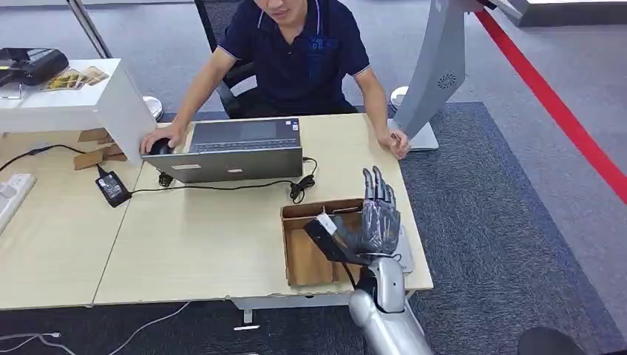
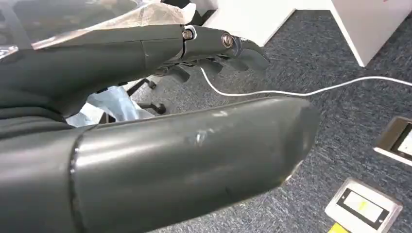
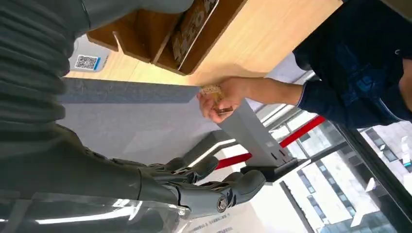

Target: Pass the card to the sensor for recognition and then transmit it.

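laptop at table far edge | wooden tray near right corner | right hand over tray

One person sits behind one laptop with one mouse beside it; one power brick and one power strip lie at the left of the table; one wooden box stands near its front edge. One robot hand shows over that box (the other hand appears in its own wrist view); two flat devices lie on the carpet there.
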### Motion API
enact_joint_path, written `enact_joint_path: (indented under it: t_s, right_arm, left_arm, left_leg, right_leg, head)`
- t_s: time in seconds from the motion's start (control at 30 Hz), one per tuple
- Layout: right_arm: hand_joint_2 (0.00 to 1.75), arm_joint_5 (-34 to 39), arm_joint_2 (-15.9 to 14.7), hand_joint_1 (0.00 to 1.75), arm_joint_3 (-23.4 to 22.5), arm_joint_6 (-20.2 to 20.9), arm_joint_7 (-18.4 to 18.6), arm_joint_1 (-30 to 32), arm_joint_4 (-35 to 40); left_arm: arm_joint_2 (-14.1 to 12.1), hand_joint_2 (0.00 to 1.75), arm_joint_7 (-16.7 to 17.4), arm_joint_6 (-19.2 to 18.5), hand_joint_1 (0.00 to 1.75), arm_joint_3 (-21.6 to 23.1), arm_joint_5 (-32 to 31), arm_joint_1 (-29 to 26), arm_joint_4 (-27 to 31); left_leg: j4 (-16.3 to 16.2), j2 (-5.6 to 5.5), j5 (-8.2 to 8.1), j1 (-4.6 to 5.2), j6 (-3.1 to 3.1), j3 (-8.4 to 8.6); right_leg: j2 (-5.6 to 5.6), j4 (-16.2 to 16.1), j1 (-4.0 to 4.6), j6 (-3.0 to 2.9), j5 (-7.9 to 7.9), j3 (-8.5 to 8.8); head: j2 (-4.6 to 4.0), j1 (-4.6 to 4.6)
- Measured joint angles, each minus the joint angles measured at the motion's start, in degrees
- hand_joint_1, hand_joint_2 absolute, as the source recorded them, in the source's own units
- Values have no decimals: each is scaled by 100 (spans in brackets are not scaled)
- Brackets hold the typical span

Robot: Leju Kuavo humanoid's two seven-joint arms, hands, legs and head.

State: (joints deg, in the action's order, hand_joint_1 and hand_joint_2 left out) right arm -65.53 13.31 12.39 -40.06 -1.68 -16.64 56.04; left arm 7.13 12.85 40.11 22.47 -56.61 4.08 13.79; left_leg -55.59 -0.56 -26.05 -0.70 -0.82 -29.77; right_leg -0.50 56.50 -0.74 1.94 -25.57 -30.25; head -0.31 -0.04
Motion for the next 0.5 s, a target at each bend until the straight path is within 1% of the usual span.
enact_joint_path:
  t_s: [0.5]
  right_arm:
    - [175,-63,-55,0,4,0,63,-38,-48]
  left_arm:
    - [0,0,-15,0,0,2,0,5,0]
  left_leg:
    - [0,0,0,0,0,0]
  right_leg:
    - [0,0,0,0,0,0]
  head:
    - [0,-2]
